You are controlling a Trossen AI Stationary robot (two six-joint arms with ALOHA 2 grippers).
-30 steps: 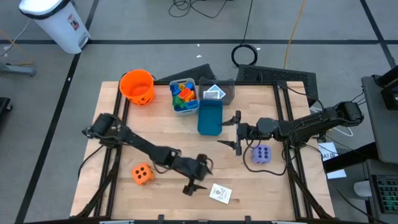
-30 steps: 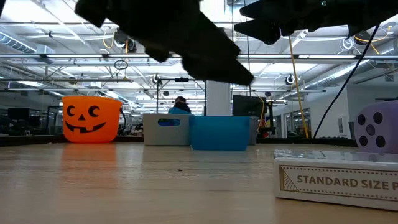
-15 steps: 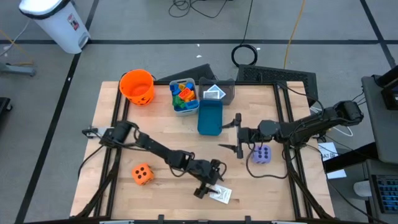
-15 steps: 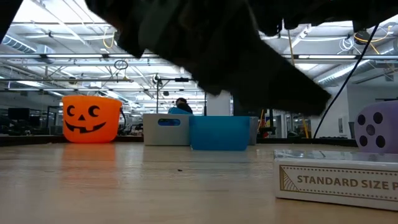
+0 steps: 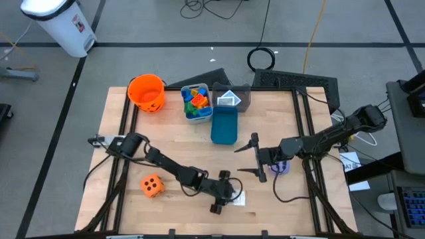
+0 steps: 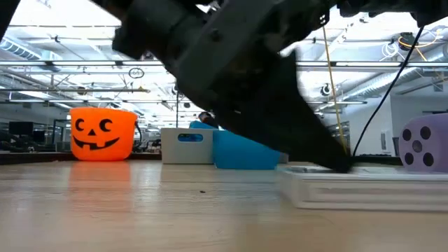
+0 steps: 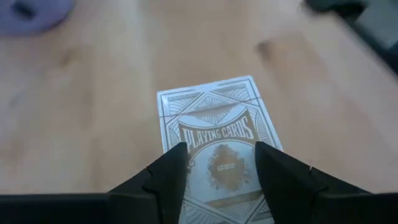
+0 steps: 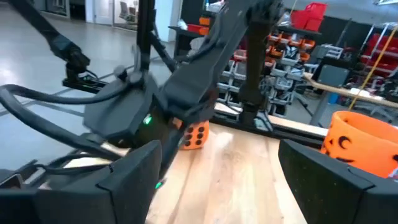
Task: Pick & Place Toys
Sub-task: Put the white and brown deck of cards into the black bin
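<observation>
A white playing-card box (image 7: 214,127) lies flat near the table's near edge and also shows in the high view (image 5: 238,198) and the low view (image 6: 364,190). My left gripper (image 5: 227,193) is open, low over the box, slanting down. An orange dotted die (image 5: 152,186) sits at the near left. A purple die (image 5: 284,167) sits partly under my right arm. My right gripper (image 5: 254,158) is open and empty, above the table between the blue bin and the purple die. Coloured blocks (image 5: 195,101) fill one bin, and a picture card (image 5: 228,99) lies in the grey bin. My left gripper has its two open fingers (image 7: 169,174) over the box's printed top face (image 7: 217,158), coming slanting down from the table's left. In the low view a fingertip (image 6: 341,165) meets the box's top edge. The box lies flat on the table.
An orange pumpkin bucket (image 5: 146,93) stands at the far left. A bin of blocks (image 5: 199,116), a grey bin (image 5: 242,99) and a blue bin (image 5: 224,126) stand at the far middle. Bare wood lies between the bins and the card box.
My left gripper has gone toward the table's right edge and down onto the card box. The box has shifted a little on the table. My right gripper has moved toward the near edge, and its arm now covers part of the purple die.
</observation>
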